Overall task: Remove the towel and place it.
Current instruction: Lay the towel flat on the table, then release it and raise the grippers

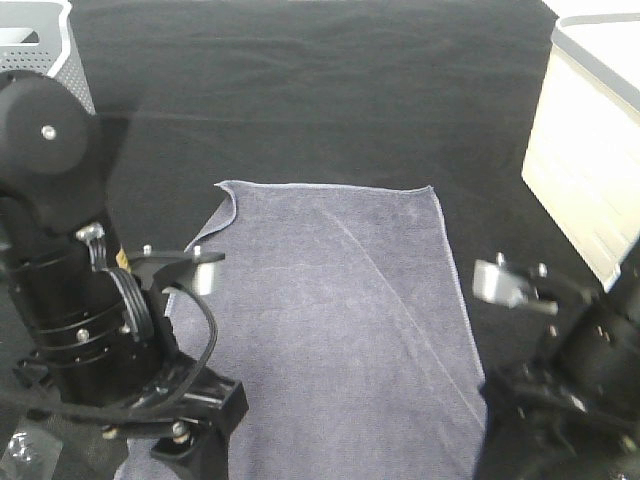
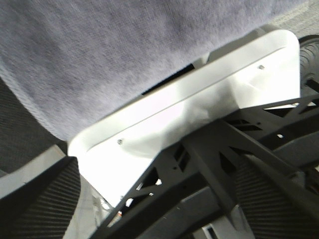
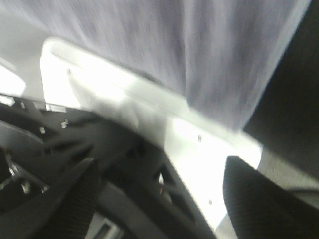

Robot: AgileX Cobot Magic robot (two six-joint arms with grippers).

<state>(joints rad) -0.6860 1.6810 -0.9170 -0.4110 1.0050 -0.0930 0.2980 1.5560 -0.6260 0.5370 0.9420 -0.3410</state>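
Grey-lavender terry towel (image 1: 330,320) is seen spread flat on the black table cloth (image 1: 300,100) between the two arms, so removal and placement are judged essentially done, with at most a retreat left. Left gripper (image 1: 185,268) is held open at the towel's left hem, right gripper (image 1: 517,282) open near the right hem. Nothing is gripped, and neither gripper is in contact.

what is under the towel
The towel lies flat on the black table cloth, which shows around it. Anything beneath its middle is covered.
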